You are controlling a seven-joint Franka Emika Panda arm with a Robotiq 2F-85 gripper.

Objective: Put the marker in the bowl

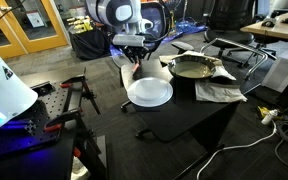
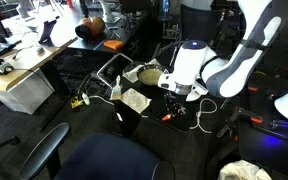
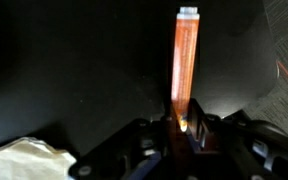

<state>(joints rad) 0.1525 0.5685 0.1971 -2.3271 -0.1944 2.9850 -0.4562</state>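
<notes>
In the wrist view the red marker (image 3: 184,60) runs straight away from my gripper (image 3: 184,125), whose fingers are shut on its near end over the black table. In an exterior view my gripper (image 1: 134,62) hangs just behind the white plate (image 1: 149,92). The grey-olive bowl (image 1: 191,67) stands to the right of the gripper on the same table. In an exterior view the gripper (image 2: 174,103) points down with a red tip of the marker (image 2: 167,117) below it, and the bowl (image 2: 149,75) is to its left. Whether the marker is touching the table I cannot tell.
A crumpled white cloth (image 1: 219,92) lies beside the bowl, near the table edge. A white cloth shows in the wrist view (image 3: 24,160). Office chairs (image 2: 44,150), desks and floor cables (image 1: 254,135) surround the black table (image 1: 184,110).
</notes>
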